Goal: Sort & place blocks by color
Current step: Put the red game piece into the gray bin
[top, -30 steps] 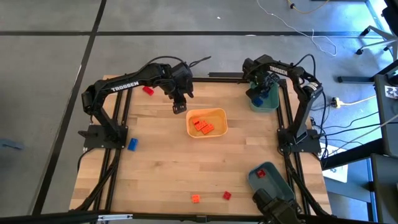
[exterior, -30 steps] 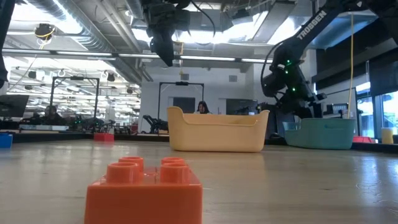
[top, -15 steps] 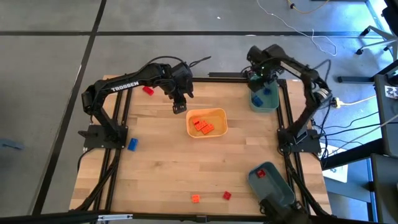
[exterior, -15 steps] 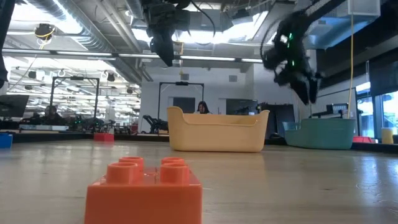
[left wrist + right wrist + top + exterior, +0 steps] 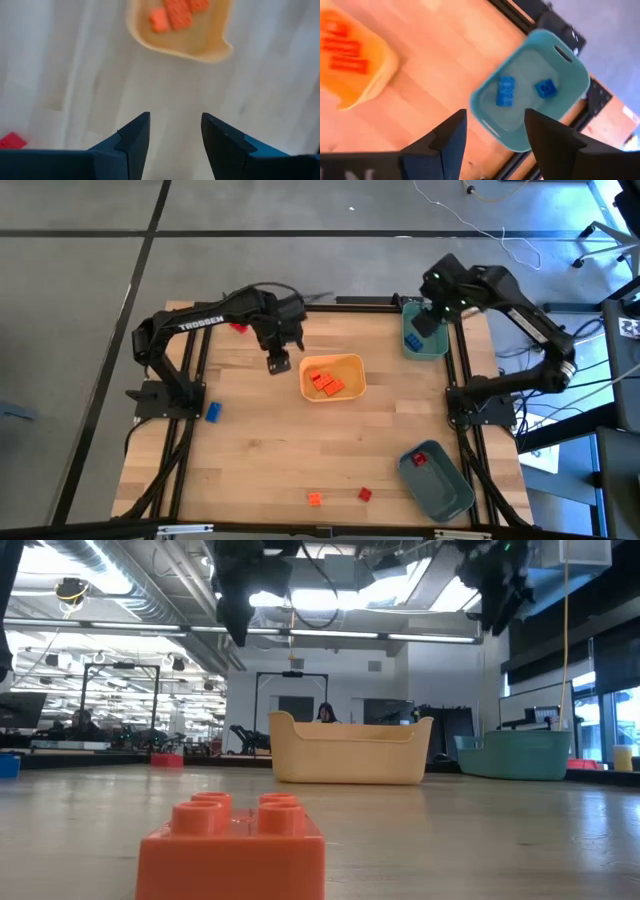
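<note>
My left gripper (image 5: 277, 364) (image 5: 175, 117) hangs open over bare table just left of the yellow tray (image 5: 352, 363), which holds three orange blocks (image 5: 326, 383) (image 5: 179, 11). My right gripper (image 5: 424, 320) (image 5: 495, 112) is open, high above the far-right teal bin (image 5: 441, 347) (image 5: 570, 75), where two blue blocks (image 5: 506, 91) lie. Loose on the table are a red block (image 5: 238, 327) by the left arm, a blue block (image 5: 212, 412), an orange block (image 5: 314, 499) (image 5: 232, 845) and a red block (image 5: 365, 494). One more red block (image 5: 420, 459) lies in the near teal bin (image 5: 445, 485).
The black frame rails (image 5: 455, 370) run along both sides of the table. Bare wood lies between the tray and the near edge. In the low view the tray (image 5: 350, 750) and the far bin (image 5: 520, 755) stand behind the orange block; a person shows far off in the room.
My right gripper has risen from down at the far teal bin to high above it, the arm swinging upward. My left gripper has shifted a little toward the table's left and near side, away from the tray. No block has moved.
</note>
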### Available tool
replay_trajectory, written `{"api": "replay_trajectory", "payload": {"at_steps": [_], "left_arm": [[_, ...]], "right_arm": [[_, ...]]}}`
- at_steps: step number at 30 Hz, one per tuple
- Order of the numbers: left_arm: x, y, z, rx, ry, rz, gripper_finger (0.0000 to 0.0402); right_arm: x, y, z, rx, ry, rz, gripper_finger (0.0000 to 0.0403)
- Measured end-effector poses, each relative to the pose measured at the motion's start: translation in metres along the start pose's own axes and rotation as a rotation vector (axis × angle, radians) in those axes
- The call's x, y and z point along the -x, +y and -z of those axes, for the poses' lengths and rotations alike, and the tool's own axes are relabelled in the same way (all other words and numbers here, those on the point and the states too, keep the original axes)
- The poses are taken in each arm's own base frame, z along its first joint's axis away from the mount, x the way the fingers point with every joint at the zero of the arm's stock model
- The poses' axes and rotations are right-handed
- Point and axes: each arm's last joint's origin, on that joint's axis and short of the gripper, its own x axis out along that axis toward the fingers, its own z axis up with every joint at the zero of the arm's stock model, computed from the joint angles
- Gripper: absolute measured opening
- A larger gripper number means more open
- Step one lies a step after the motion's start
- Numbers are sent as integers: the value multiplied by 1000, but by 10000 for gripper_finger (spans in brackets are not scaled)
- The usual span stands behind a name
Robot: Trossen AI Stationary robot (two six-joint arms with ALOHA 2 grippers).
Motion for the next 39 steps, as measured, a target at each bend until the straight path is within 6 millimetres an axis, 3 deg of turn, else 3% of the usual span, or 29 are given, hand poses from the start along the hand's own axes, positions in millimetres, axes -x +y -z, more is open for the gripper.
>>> {"api": "replay_trajectory", "payload": {"at_steps": [4, 8, 12, 16, 21, 28, 32, 35, 39], "left_arm": [[-2, -15, 6, -11, 57, -6, 169], [-1, -7, 8, 171, 54, -220, 169], [4, 21, 12, 475, 28, -406, 169], [11, 58, 19, 811, 23, -452, 169], [6, 101, 34, 1097, 42, -492, 169], [-38, 155, 68, 1403, 83, -412, 169], [-65, 179, 75, 1513, -75, -343, 169], [-74, 195, 79, 1562, -195, -329, 169], [-80, 205, 93, 1626, -196, -375, 169]], "right_arm": [[18, 11, 13, 62, -75, -94, 200], [30, 18, 22, 109, -123, -159, 200], [36, 23, 28, 140, -143, -177, 200], [38, 27, 30, 166, -149, -189, 200], [39, 32, 32, 275, -156, -198, 200], [40, 40, 33, 446, -180, -209, 200], [42, 44, 30, 484, -228, -219, 200], [42, 46, 29, 486, -251, -224, 200], [43, 46, 28, 481, -258, -226, 200]]}}
